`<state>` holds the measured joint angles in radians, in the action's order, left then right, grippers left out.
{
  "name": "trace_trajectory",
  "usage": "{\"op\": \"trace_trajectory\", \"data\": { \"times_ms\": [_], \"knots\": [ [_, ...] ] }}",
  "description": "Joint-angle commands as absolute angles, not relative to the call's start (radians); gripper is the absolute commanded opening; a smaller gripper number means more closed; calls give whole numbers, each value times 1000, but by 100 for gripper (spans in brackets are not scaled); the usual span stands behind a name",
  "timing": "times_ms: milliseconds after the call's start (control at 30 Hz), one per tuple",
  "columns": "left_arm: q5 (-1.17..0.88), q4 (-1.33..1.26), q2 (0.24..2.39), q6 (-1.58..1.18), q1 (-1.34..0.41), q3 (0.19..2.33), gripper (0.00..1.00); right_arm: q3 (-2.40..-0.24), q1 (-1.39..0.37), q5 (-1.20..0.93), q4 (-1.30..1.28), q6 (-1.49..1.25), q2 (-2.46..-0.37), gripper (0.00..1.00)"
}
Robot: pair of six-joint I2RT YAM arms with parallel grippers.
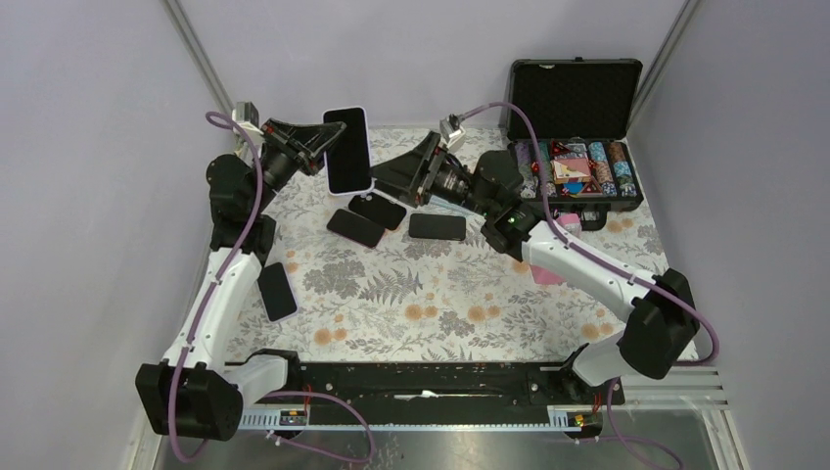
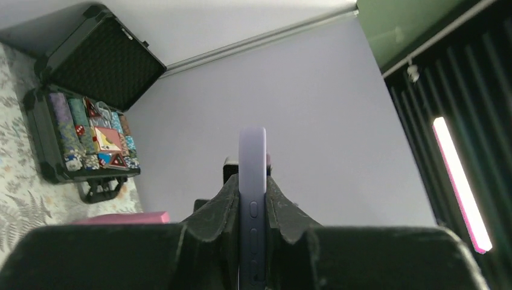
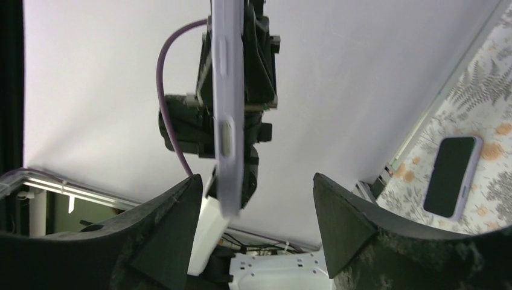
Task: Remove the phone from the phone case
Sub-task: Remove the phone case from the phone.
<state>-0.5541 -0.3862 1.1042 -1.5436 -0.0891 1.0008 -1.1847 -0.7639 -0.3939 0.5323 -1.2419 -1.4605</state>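
Note:
A phone in a lavender case (image 1: 348, 149) is held upright in the air at the back of the table. My left gripper (image 1: 318, 145) is shut on its left edge. In the left wrist view the case's side with its buttons (image 2: 252, 181) stands clamped between my fingers. My right gripper (image 1: 387, 179) is open, just right of the phone's lower end and not touching it. In the right wrist view the phone (image 3: 228, 115) hangs ahead of my open jaws, nearer the left finger (image 3: 172, 232).
Three dark phones (image 1: 355, 227) (image 1: 379, 211) (image 1: 437, 226) lie on the floral cloth below the grippers; another (image 1: 277, 291) lies at the left edge. An open black case of poker chips (image 1: 573, 171) stands back right. A pink block (image 1: 569, 223) sits behind the right arm.

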Motion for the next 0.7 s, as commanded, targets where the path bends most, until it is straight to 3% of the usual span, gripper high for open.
{"op": "trace_trajectory", "data": {
  "times_ms": [0, 67, 267, 400, 500, 533, 600, 667],
  "knots": [
    [-615, -454, 1071, -1414, -91, 1033, 0, -1283, -769, -376, 580, -1284, -1497, 73],
    [-620, -445, 1067, -1390, -91, 1029, 0, -1299, -768, -390, 600, -1278, -1514, 69],
    [-624, -399, 1054, -1332, -95, 1018, 0, -1372, -779, -474, 563, -1247, -1575, 44],
    [-667, -394, 1073, -1332, -94, 1031, 0, -1393, -781, -556, 554, -1227, -1612, 37],
    [-708, -353, 1080, -1304, -94, 1049, 2, -1412, -778, -619, 526, -1178, -1622, 23],
    [-719, -319, 1079, -1280, -95, 1058, 7, -1417, -775, -640, 516, -1161, -1623, 16],
    [-777, -227, 1086, -1190, -94, 1093, 29, -1422, -761, -686, 503, -1138, -1621, 3],
    [-838, -67, 1105, -1059, -89, 1154, 46, -1433, -729, -757, 473, -1116, -1620, 0]
  ]
}}
